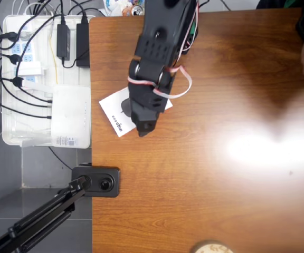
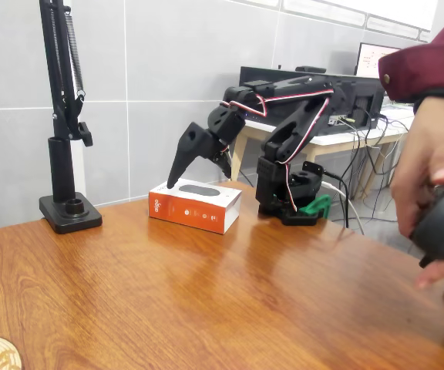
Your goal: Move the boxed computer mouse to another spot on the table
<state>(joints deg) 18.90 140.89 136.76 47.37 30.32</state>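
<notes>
Black and two-fingered, the gripper [image 2: 177, 174] hangs at the end of the arm, its tip pointing down at the top face of the boxed computer mouse [image 2: 195, 206]. In the fixed view the tip seems to touch the box's upper surface or sit just above it; I cannot tell which, and I cannot tell whether the fingers are spread or pressed together, since both views show them as one dark wedge.

Near the table's [image 2: 206, 308] back edge, the box lies flat just in front of the arm's base [image 2: 287, 196]. From overhead it sits turned at an angle close to the table's left edge, partly hidden under the gripper [image 1: 144, 124], with its white corner [image 1: 115, 113] sticking out.

By my reading the reach is done and the grasp is not: the box rests fully on the wood. The next move likely calls for parting the fingers wide enough to straddle the box's sides, or else pushing it flat across the surface, since the box is broad and low.

Count: one arm, one gripper, one boxed mouse, one table. Off the table's edge in the overhead view sits one white tray [image 1: 9, 134] holding power strips and one white router [image 1: 70, 113]. One black clamp stand [image 2: 66, 116] rises at the table's back corner.
</notes>
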